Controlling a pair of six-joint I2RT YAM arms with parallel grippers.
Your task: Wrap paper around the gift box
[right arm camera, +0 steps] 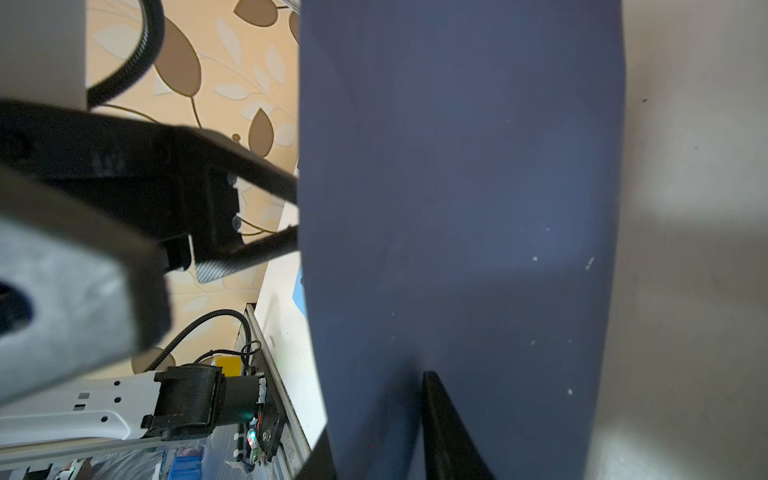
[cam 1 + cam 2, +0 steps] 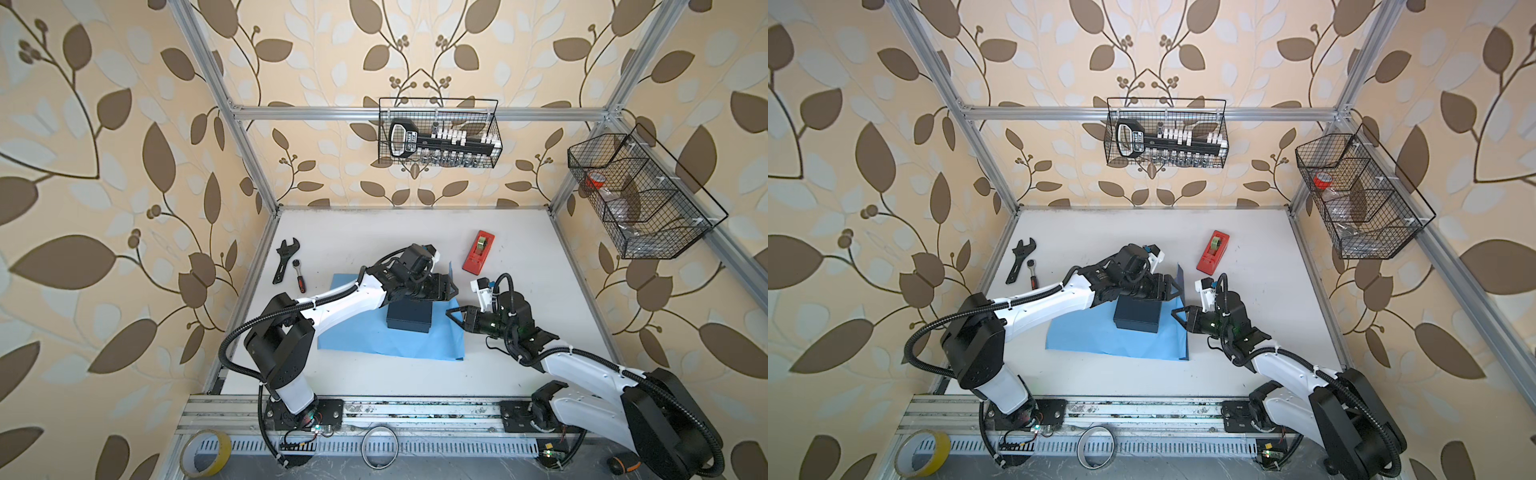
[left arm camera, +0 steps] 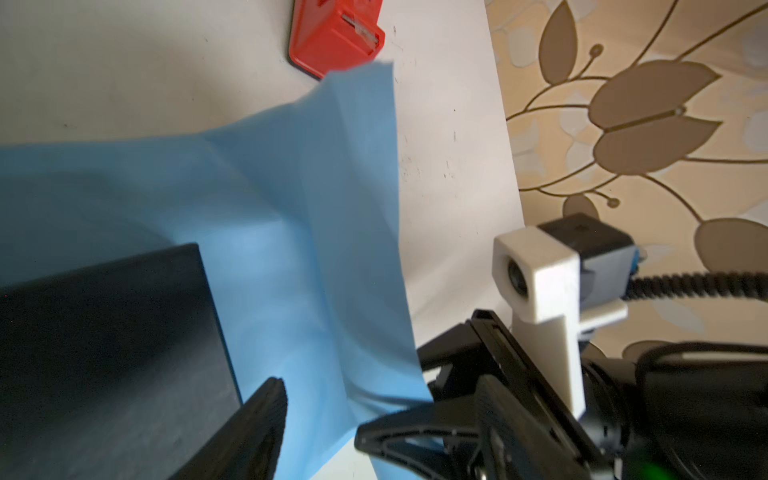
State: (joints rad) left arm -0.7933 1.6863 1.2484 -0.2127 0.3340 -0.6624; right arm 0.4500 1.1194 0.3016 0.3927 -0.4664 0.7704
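Observation:
The gift box [image 2: 409,319] [image 2: 1138,318] [image 3: 104,353], dark and flat, sits on the light blue paper [image 2: 374,340] [image 2: 1100,340] spread on the table. The paper's right edge stands lifted beside the box, its darker slate face [image 1: 457,208] turned to the right wrist camera. My right gripper [image 2: 451,312] [image 2: 1176,312] [image 1: 382,415] is open around that lifted edge. My left gripper [image 2: 453,287] [image 2: 1177,289] [image 3: 320,409] reaches over the box; its jaws stand open astride the raised flap [image 3: 324,199], one finger [image 3: 257,428] on the box side.
A red tape dispenser [image 2: 478,252] [image 2: 1213,251] [image 3: 336,33] lies behind the paper's right end. A black wrench [image 2: 284,259] and a ratchet [image 2: 299,276] lie at the back left. Wire baskets [image 2: 440,133] [image 2: 640,195] hang on the frame. A yellow tape roll [image 2: 205,453] lies on the front rail.

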